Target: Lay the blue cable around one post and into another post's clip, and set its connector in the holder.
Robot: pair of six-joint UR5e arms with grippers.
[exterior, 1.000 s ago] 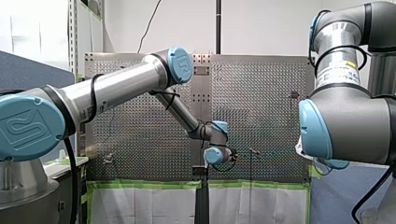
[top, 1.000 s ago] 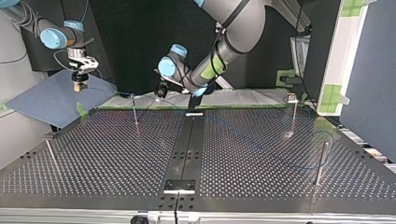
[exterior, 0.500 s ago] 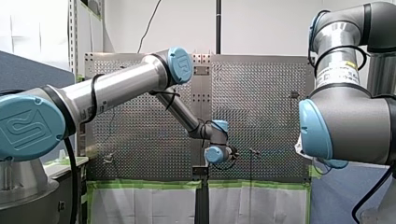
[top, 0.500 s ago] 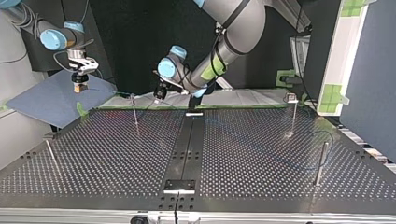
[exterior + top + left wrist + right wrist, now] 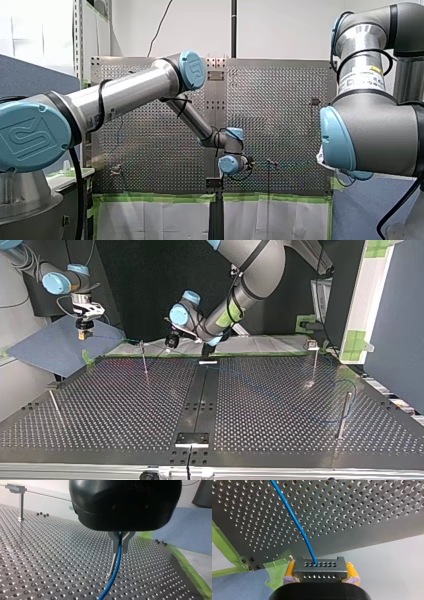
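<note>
A: What has my left gripper (image 5: 120, 545) got?
B: Its metal fingers (image 5: 113, 539) are pinched tight on the cable (image 5: 115, 570); the blue line drops from between them toward the table (image 5: 50, 562), just in front of the thin post (image 5: 113, 564); touching it or not, I cannot tell.
A: And my right gripper (image 5: 321, 572)?
B: Clamped on the connector (image 5: 319, 566), a dark block with rows of small holes, squeezed between yellow pads (image 5: 290, 570); the cable leaves the block's face and runs out over the table's corner, past green tape (image 5: 224, 542); in the top view this gripper hangs well to the thin post's left, off the table, above a blue mat (image 5: 55, 347).
A: Where does the rest of the cable lie?
B: In the top view it trails from the thin post's side rightward over the table, across the black strip (image 5: 200, 395), then curves near a stout post (image 5: 343, 412) well apart from the thin post; around it or only beside it, I cannot tell.
A: Any other post?
B: In the left wrist view a clip post (image 5: 21, 505) stands well beyond the thin post, near the table's far edge, well apart from the cable.
</note>
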